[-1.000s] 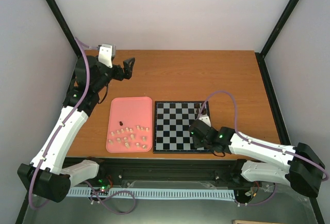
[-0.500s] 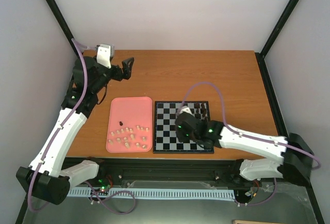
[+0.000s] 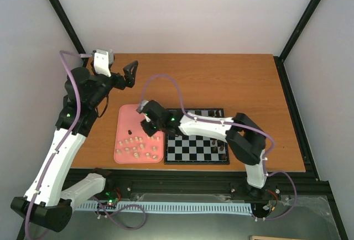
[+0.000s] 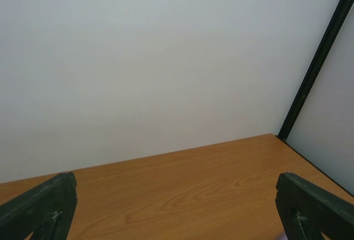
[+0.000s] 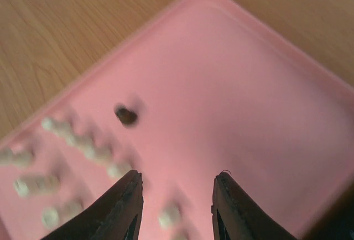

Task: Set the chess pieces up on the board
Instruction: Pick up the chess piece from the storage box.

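At the far left, the left gripper (image 3: 128, 73) is hanging high above the back of the wooden table (image 3: 221, 79), its 2 fingers (image 4: 44, 207) standing wide apart with nothing between them; its wrist camera is looking only at bare wood and the white wall. Further right, the pink tray (image 3: 133, 113) is lying flat near the table's front edge. A loose scatter of cream chess pieces (image 3: 138, 147) is lying in the tray's near half, and 1 dark chess piece (image 3: 129, 131) is sitting alone just behind them, apart from the rest. The right gripper (image 3: 147, 128) is hovering over the right side of the tray, pointing down at the pink floor. Its 2 fingers (image 5: 124, 204) are standing partly apart and are gripping nothing, with blurred cream men lying below and to their left. Just beside the tray on the right, the board (image 3: 188, 140) is lying square to the table edge. Some dark chessmen (image 3: 213, 113) are standing along its far edge, and a few more are standing near its near right corner, half hidden by the right arm.
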You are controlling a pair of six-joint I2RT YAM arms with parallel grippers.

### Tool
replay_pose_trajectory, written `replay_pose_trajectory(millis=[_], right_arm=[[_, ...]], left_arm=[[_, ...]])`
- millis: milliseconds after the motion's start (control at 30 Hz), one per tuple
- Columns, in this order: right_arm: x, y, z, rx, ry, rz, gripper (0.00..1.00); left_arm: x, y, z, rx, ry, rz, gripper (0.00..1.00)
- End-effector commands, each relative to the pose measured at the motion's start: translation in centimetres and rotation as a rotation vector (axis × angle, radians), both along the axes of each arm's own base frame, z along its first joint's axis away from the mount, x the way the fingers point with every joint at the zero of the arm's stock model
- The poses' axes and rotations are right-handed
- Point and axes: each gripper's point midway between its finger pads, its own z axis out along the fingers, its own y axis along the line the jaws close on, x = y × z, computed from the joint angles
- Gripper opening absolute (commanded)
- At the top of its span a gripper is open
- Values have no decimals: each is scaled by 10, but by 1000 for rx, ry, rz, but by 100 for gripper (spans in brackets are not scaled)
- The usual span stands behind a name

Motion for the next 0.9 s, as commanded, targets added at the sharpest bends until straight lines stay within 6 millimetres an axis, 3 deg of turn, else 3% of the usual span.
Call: replay_pose_trajectory(millis=[0, 133, 300, 867], right_arm=[[6, 53, 14, 55, -40, 163, 36], [6, 82, -8, 36, 11, 252, 35], [4, 100, -23, 25, 58, 317, 35], [6, 109, -60, -59, 136, 325, 33]], left_arm=[[-12, 2, 15, -7, -40, 1, 100], [-16, 3, 15, -1, -37, -3, 100], [-27, 10, 21, -1, -57, 18, 100], [-26, 12, 20, 1, -57, 31, 100]])
